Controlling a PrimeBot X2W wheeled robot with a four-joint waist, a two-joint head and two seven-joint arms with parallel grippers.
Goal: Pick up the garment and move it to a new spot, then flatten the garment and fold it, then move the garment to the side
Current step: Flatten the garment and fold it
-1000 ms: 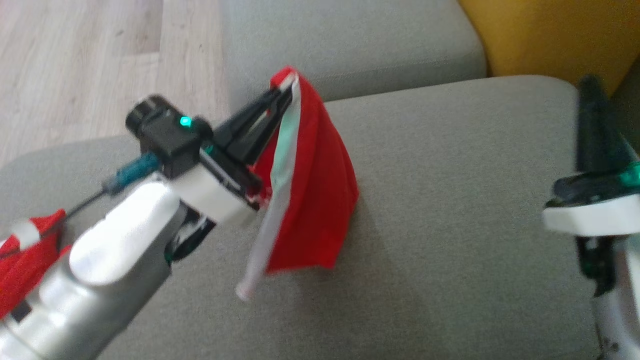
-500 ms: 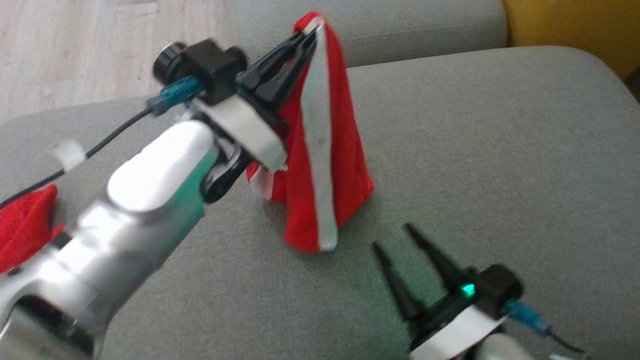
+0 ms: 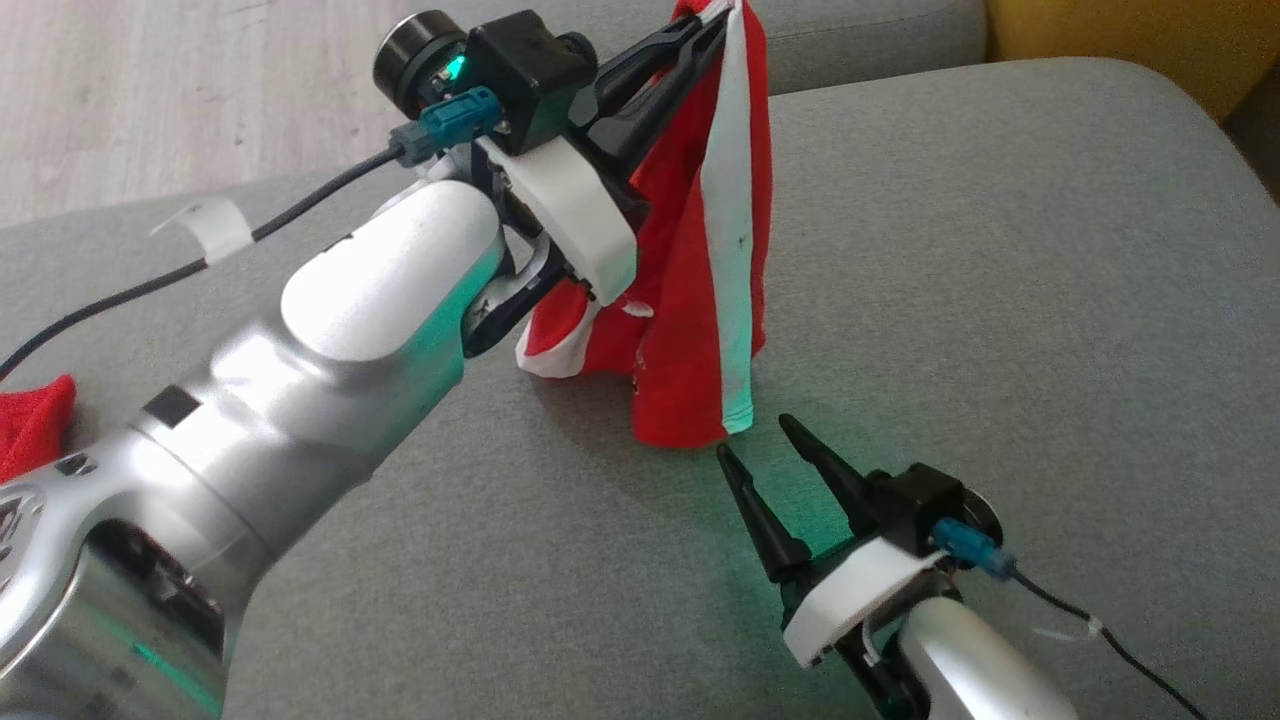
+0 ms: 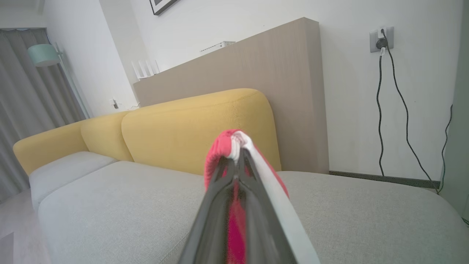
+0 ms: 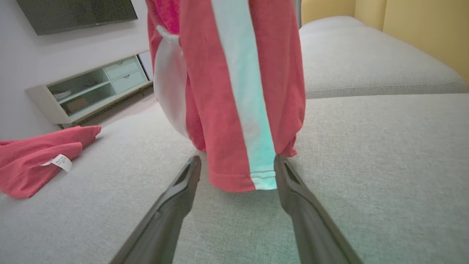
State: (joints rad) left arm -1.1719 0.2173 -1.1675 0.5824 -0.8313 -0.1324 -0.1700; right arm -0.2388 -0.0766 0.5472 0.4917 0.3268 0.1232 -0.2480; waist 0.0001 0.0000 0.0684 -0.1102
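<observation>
A red garment (image 3: 690,300) with a white side stripe hangs from the left end effector (image 3: 715,25) at the upper centre of the head view, above a grey sofa seat cushion (image 3: 1000,300). The dark fingers are clenched on a bunched top edge of the cloth. The garment drapes straight down in folds. Its stitched lower hem sits at or just above the cushion; contact cannot be made out.

The right end effector (image 3: 753,438) lies low at the lower centre-right of the frame, fingers spread and grasping nothing. Its tips are just short of the hem. In the right wrist view the striped corner of the hem hangs between the two fingertips.

Bare cushion runs wide to the right and along the bottom of the head view, out to its rounded edge at the upper right. A seam with a neighbouring cushion (image 3: 870,40) crosses just behind the garment. A second red cloth (image 5: 33,161) lies flat at the far left. Wood floor (image 3: 150,90) shows past the cushion's edge at the upper left.
</observation>
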